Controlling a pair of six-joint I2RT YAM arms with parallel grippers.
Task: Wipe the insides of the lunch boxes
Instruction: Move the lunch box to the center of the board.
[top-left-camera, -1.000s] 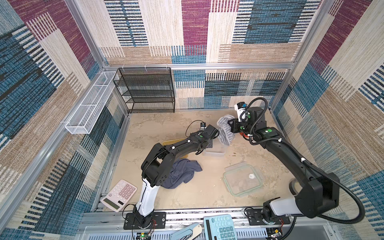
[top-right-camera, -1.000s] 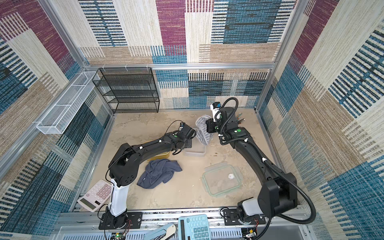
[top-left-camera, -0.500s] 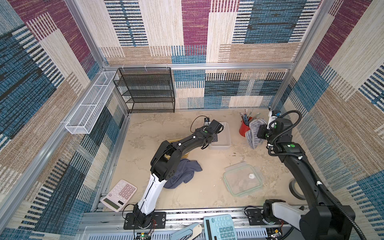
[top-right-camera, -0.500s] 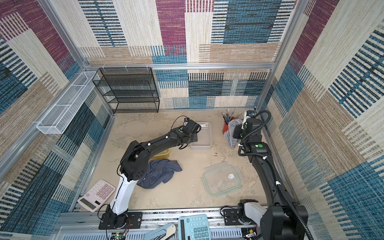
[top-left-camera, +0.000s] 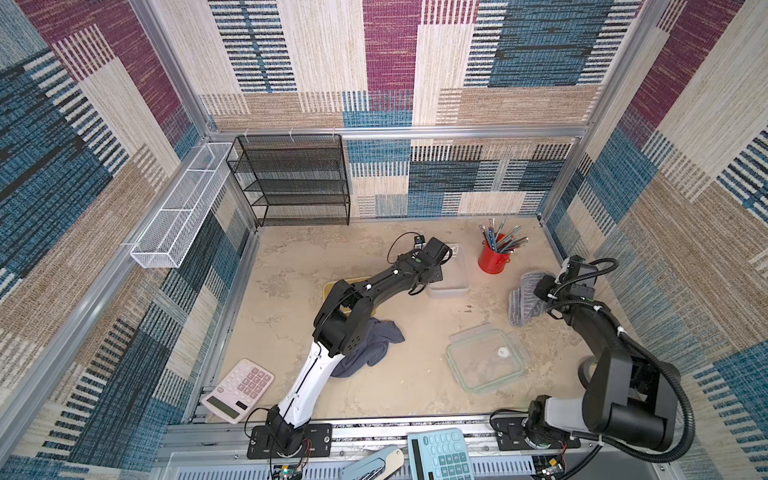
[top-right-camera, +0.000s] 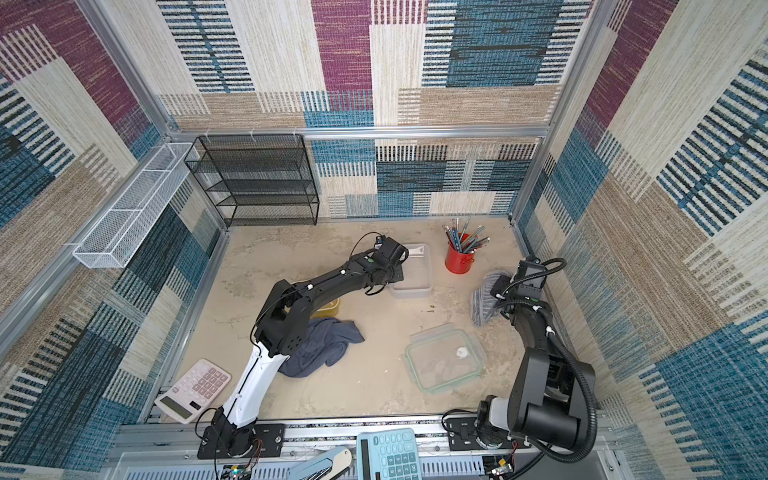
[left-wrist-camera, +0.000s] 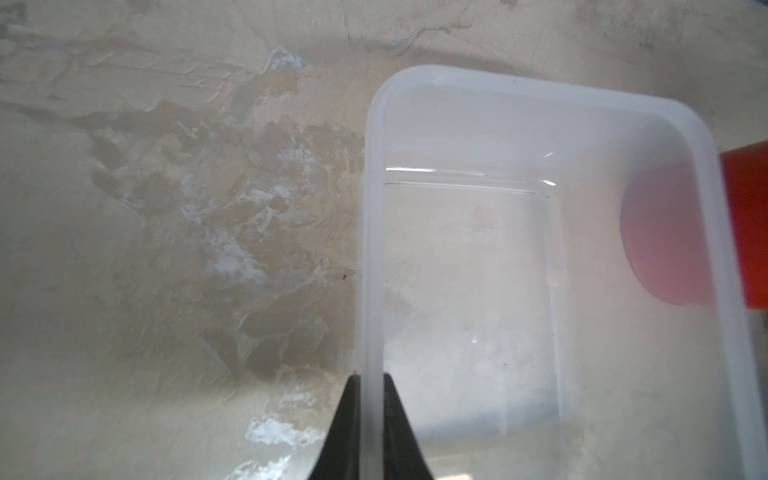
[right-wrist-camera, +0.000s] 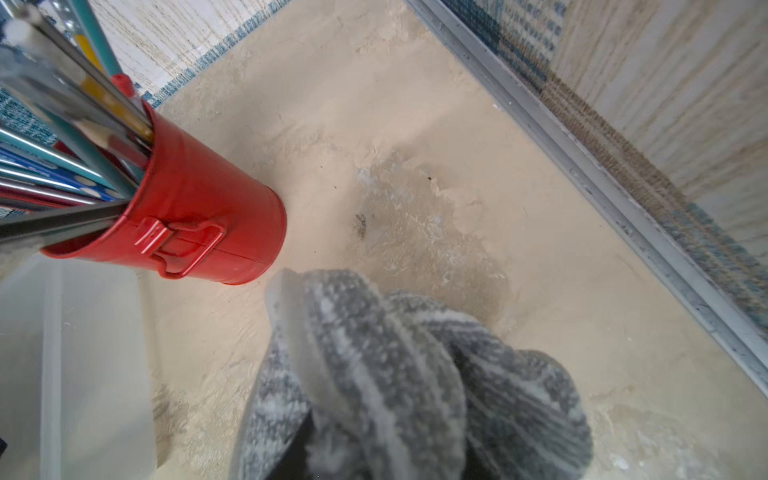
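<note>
The clear frosted lunch box (top-left-camera: 455, 278) (top-right-camera: 415, 274) (left-wrist-camera: 540, 291) stands open and empty at mid-back. My left gripper (left-wrist-camera: 371, 376) is shut on its side wall, one finger inside and one outside. The amber lunch box (top-left-camera: 330, 287) (top-right-camera: 330, 308) lies mostly hidden under my left arm. My right gripper (top-left-camera: 539, 291) hangs low near the right wall. A grey striped cloth (top-left-camera: 521, 299) (right-wrist-camera: 395, 353) is bunched over it and trails onto the table. The cloth hides its fingers, so whether they pinch it does not show.
A red pencil cup (top-left-camera: 492, 259) (right-wrist-camera: 187, 216) stands between the clear box and the grey cloth. A clear green-rimmed lid (top-left-camera: 486, 361) lies front right, a dark blue cloth (top-left-camera: 370, 345) by my left arm. Calculators (top-left-camera: 239, 390) (top-left-camera: 440, 455) sit at the front, a black mesh shelf (top-left-camera: 295, 183) at the back.
My right arm has swung right, away from the clear box, and come down by the pencil cup with the grey cloth. My left arm has moved the clear box farther back.
</note>
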